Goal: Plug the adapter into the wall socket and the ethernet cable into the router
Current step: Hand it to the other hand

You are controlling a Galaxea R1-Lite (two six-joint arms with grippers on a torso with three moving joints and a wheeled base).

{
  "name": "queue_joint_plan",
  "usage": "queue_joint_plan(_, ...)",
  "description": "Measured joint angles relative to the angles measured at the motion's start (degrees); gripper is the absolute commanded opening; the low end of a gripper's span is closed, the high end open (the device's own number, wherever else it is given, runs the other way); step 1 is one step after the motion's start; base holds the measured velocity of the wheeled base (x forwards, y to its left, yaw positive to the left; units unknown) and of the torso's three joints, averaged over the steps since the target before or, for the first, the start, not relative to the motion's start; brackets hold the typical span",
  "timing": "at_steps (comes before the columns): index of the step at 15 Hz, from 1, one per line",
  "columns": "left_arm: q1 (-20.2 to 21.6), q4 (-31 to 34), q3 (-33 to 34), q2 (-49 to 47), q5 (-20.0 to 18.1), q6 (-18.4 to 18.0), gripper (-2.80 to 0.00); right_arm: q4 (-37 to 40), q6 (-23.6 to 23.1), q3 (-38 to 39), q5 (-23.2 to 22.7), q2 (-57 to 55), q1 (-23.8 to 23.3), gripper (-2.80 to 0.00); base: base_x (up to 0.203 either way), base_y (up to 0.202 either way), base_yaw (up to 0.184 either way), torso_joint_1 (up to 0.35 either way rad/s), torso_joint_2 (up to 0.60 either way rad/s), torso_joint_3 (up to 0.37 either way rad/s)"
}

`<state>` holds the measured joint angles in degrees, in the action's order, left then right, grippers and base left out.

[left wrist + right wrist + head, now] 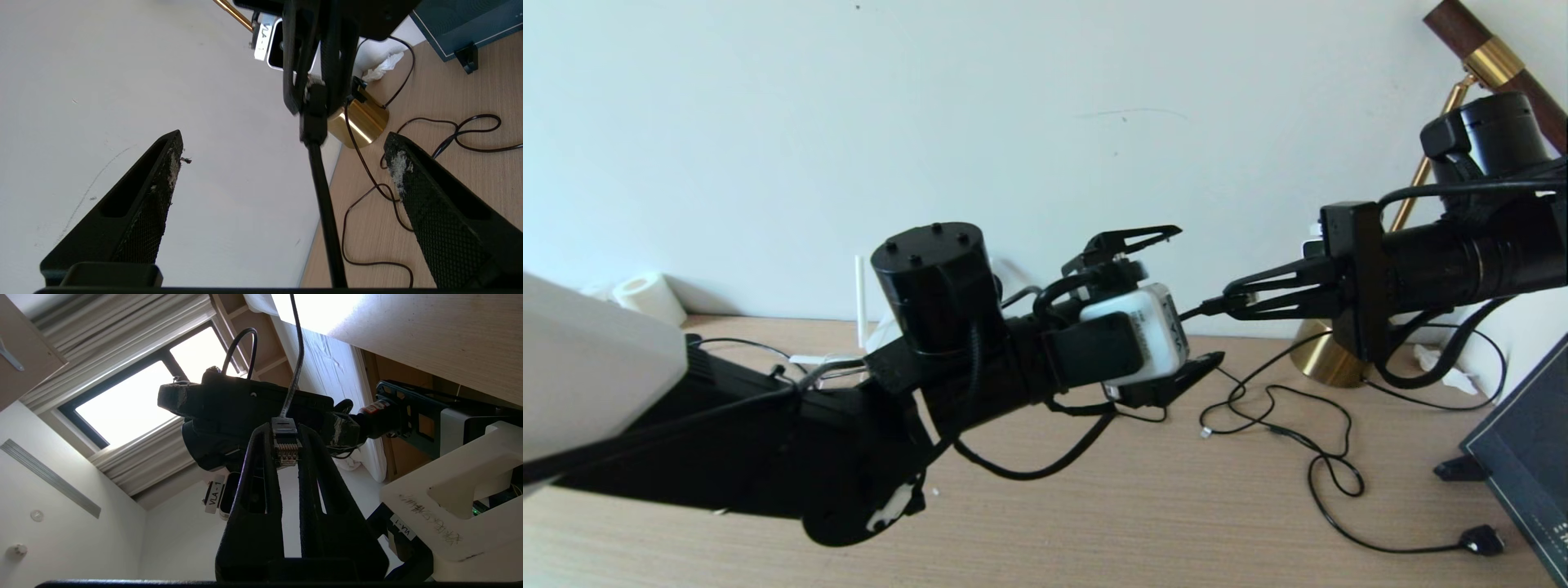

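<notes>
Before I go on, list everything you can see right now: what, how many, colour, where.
ethernet cable: one, black with a clear-tipped plug, plug end pinched in the right gripper above the desk
thin cords: at least two, black, looped on the desk, one ending in a small black plug
router: one, white, mostly hidden behind the left arm, one antenna showing
lamp: one, brass base and stem, by the wall
paper roll: one, white, far left by the wall
dark panel: one, at the desk's right edge
desk: one, light wood
left gripper: one, black, open, empty, facing the right gripper
right gripper: one, black, shut on the plug
</notes>
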<state>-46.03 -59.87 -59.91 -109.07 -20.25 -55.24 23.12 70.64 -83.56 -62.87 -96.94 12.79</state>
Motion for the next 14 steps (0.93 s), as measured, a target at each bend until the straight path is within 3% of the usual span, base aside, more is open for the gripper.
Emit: queue_joint_plan(14, -0.22, -1.31, 0.52, 0.63, 0.16, 0.15, 0.0, -0.22, 0.07, -1.1, 0.05, -0.52, 0.81, -2.8, 0.0, 0.0, 0.0, 0.0, 0.0, 0.0)
